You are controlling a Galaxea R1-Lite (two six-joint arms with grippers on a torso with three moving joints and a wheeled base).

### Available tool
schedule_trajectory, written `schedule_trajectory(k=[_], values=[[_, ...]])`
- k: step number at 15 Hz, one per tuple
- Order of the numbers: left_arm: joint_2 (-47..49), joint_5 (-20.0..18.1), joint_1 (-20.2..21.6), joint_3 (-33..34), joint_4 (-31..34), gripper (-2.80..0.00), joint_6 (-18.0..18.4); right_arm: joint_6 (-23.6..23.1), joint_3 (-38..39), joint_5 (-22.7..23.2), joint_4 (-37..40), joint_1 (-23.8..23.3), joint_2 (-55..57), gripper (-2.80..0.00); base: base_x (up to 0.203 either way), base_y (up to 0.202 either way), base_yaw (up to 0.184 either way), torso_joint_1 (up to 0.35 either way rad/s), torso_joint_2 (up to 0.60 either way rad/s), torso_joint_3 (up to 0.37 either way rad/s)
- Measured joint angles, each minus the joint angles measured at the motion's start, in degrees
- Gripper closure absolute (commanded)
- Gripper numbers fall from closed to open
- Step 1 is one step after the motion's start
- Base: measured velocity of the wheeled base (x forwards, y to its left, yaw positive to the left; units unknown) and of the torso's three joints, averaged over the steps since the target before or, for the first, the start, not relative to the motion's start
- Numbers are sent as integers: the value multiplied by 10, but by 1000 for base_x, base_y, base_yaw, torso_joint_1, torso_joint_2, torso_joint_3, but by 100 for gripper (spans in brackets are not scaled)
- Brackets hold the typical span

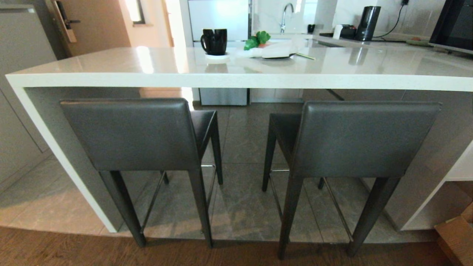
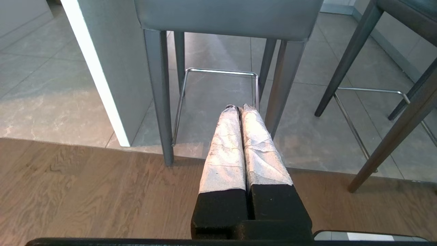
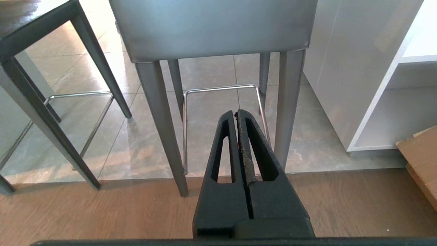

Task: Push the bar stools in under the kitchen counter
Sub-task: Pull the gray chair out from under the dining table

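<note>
Two dark grey bar stools stand side by side before the kitchen counter (image 1: 236,79), backrests toward me: the left stool (image 1: 129,135) and the right stool (image 1: 364,140). Their seats reach partly under the white slab top, while the backrests and rear legs stand out in front of its edge. Neither arm shows in the head view. My left gripper (image 2: 239,108) is shut and empty, low over the wood floor behind the left stool (image 2: 225,17). The right gripper (image 3: 235,113) is shut and empty too, behind the right stool (image 3: 211,27). Neither touches a stool.
A black mug (image 1: 214,41), a plate with greens (image 1: 275,51) and a kettle (image 1: 368,23) sit on the counter. The white side panel (image 1: 59,155) stands close to the left stool. A white shelf unit (image 1: 460,170) and a cardboard box (image 1: 456,236) are at the right.
</note>
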Motion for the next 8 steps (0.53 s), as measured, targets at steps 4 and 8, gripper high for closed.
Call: schedule_trajectory(k=[4,8], values=[[0,0,0,0,0,0,0,0,0,0,0,0,0,0,0,0,0,0,0,0],[0,0,0,0,0,0,0,0,0,0,0,0,0,0,0,0,0,0,0,0]])
